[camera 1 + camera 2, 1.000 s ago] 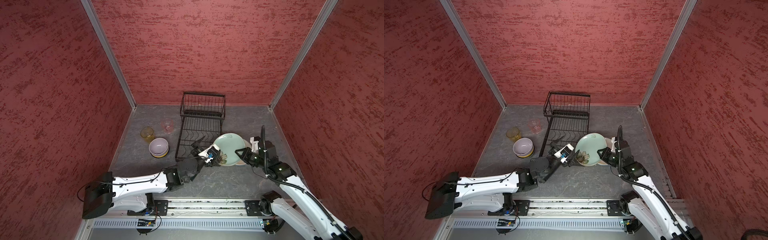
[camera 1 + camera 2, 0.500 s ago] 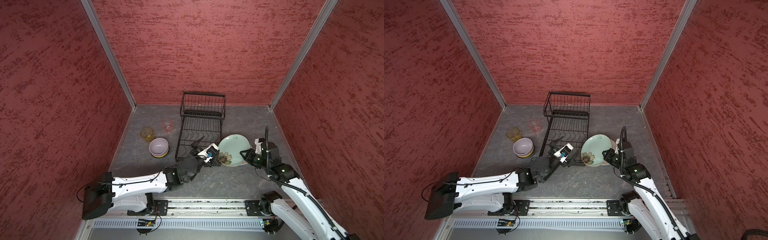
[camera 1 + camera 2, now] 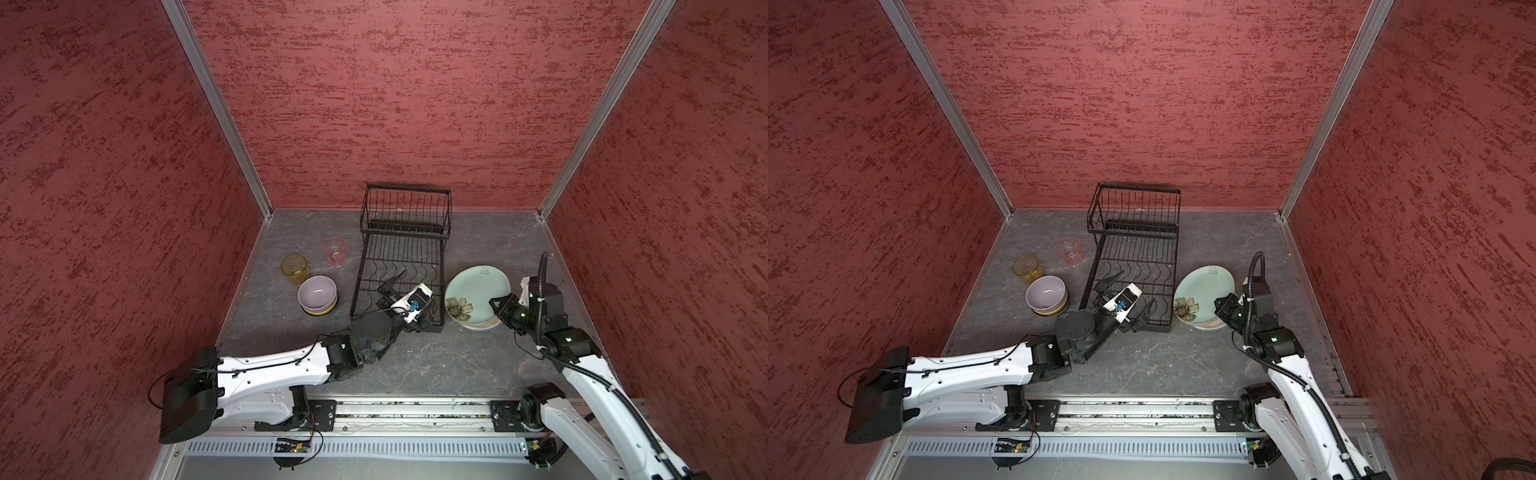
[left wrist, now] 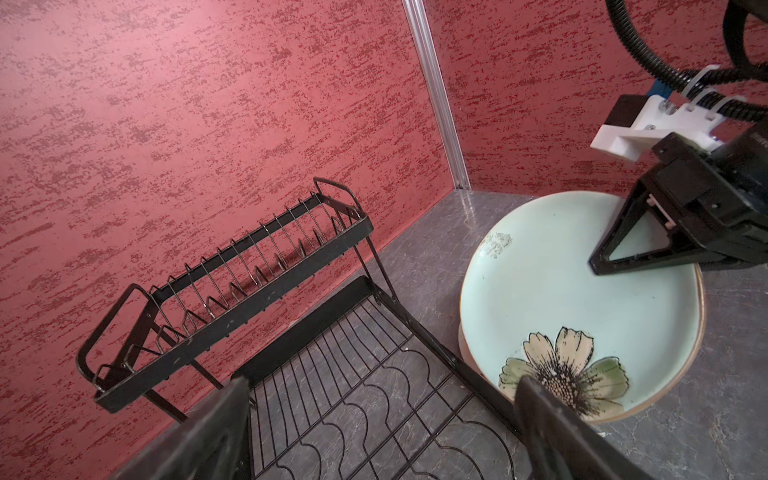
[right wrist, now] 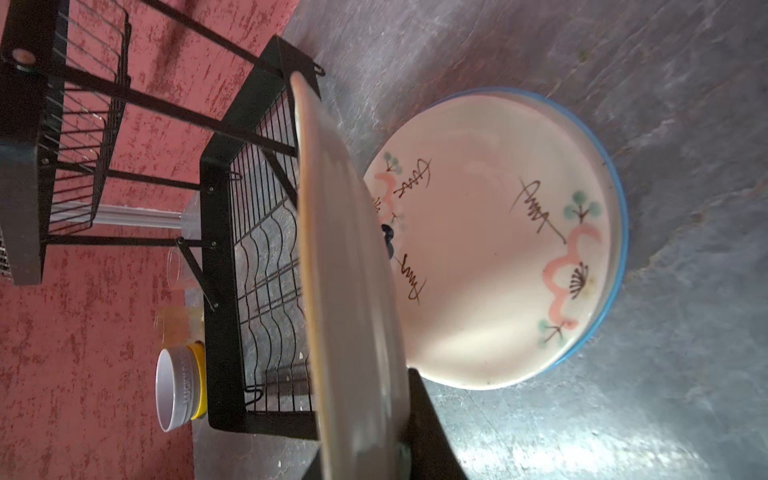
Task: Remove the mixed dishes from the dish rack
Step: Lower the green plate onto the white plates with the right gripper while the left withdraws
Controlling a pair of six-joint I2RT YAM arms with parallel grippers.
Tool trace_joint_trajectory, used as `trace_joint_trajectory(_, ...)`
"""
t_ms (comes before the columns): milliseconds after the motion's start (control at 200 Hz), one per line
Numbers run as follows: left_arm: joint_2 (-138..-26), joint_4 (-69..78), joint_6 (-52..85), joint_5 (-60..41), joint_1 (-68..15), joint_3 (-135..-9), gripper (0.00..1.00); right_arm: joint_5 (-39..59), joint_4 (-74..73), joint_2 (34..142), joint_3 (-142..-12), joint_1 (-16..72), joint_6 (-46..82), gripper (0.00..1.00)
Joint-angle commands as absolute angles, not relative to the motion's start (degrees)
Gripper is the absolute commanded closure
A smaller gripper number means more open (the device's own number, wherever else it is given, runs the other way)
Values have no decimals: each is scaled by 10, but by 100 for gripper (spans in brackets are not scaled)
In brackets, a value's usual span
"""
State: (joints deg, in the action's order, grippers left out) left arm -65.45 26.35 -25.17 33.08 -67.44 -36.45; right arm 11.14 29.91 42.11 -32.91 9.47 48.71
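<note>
Pale green flowered plate (image 3: 478, 286) tilts over a blue-rimmed plate (image 5: 498, 249) by the table's (image 3: 415, 365) right edge, right gripper (image 3: 495, 302) clamped on its rim; left gripper (image 3: 414, 294) spread wide above the dish rack (image 3: 399, 257).

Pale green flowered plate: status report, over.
Right claw shut on pale green flowered plate, tilted over blue-rimmed white plate. Left claw open above black wire dish rack. Path clear.

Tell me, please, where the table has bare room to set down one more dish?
Bare table lies behind the pale green plate, between the dish rack and the right wall. Another patch lies behind the pink tumbler, toward the back left corner. Crowded: left of the rack, by the amber tumbler and lilac bowl, and right of it, around the plate.
</note>
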Motion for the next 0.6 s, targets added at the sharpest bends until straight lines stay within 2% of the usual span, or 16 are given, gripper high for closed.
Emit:
trace_joint_trajectory(0,-642,253,-238,327,-670,-358,0,110,227,407,-328,70,504,100)
trace_joint_trajectory(596,-640,245,-234,328,-664,-361,0,230,83,514,-256,1,515,100)
